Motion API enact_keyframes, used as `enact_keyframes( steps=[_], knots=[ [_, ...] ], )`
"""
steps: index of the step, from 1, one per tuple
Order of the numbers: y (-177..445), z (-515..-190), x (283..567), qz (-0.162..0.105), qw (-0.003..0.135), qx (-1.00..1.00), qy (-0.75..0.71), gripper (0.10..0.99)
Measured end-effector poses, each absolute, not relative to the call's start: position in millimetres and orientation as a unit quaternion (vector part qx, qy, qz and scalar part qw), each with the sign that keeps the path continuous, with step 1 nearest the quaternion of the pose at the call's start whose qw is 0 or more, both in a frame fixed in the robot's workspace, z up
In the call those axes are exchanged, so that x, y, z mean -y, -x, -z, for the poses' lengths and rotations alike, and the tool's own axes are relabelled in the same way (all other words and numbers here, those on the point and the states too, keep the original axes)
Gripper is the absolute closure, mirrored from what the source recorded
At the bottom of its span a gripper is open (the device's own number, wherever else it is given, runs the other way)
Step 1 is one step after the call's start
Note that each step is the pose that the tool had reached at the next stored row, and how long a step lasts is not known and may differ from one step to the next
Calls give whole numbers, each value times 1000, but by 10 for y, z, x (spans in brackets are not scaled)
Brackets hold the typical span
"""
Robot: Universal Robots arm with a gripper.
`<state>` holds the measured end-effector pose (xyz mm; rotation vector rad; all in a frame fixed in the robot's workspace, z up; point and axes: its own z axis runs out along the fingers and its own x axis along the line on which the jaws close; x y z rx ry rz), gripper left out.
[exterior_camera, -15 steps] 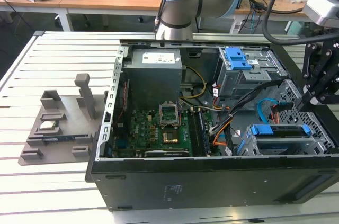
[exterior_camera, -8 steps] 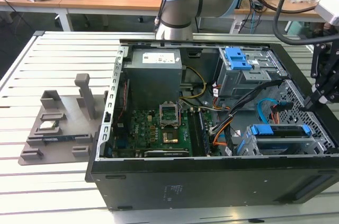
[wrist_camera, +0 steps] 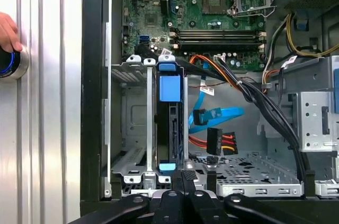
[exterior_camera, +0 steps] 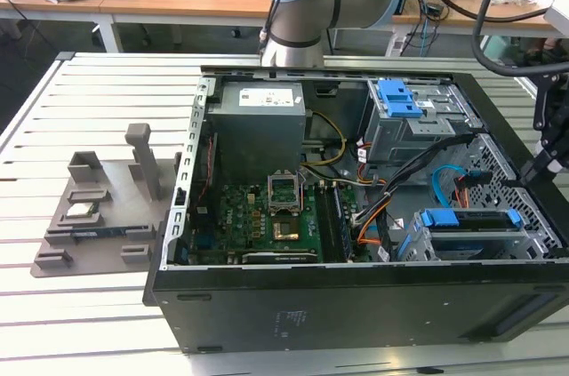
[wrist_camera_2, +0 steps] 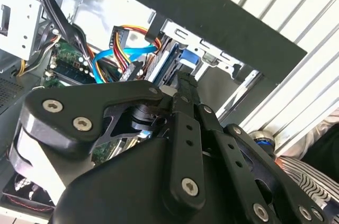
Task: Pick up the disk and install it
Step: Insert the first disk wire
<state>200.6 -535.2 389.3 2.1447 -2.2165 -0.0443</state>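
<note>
In the exterior view the open computer case [exterior_camera: 356, 287] lies on the slatted table [exterior_camera: 89, 100], holding the motherboard [exterior_camera: 267, 216], the power supply [exterior_camera: 262, 123] with a white label too small to read, and the disk [exterior_camera: 467, 220] slotted on edge in the drive cage [exterior_camera: 498, 243] near the gripper [exterior_camera: 542, 163]. In the second wrist view the gripper's [wrist_camera_2: 183, 89] black linkage hangs just above the disk's [wrist_camera_2: 188, 57] blue carrier; whether its jaws are apart I cannot tell. In the first wrist view the disk [wrist_camera: 170, 123] stands upright in the grey cage [wrist_camera: 132, 128], cables [wrist_camera: 217, 118] beside it, a hand [wrist_camera: 8, 30] on a knob [wrist_camera: 11, 62] outside the case.
</note>
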Motion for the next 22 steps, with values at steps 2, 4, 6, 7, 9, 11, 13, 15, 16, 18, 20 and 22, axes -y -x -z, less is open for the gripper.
enact_keyframes(
  steps=[2, 4, 6, 7, 9, 11, 13, 15, 16, 18, 20, 22],
  knots=[
    [-2031, -3891, 5349, 14, 28, 718, -695, 980],
    [-2065, -3887, 5347, 14, 28, 718, -695, 980],
    [-2083, -3885, 5345, 14, 29, 718, -695, 980],
    [-2094, -3884, 5344, 14, 29, 718, -695, 980],
    [-2125, -3877, 5341, 14, 28, 718, -695, 980],
    [-2153, -3858, 5333, 14, 29, 718, -695, 980],
    [-2153, -3844, 5319, 14, 29, 718, -695, 980],
    [-2143, -3834, 5302, 14, 29, 718, -695, 980],
    [-2115, -3828, 5291, 14, 28, 718, -695, 980],
    [-2029, -3816, 5276, 14, 29, 718, -695, 980],
    [-1975, -3803, 5262, 14, 29, 718, -695, 980],
    [-1955, -3791, 5246, 14, 29, 718, -695, 980]
  ],
)
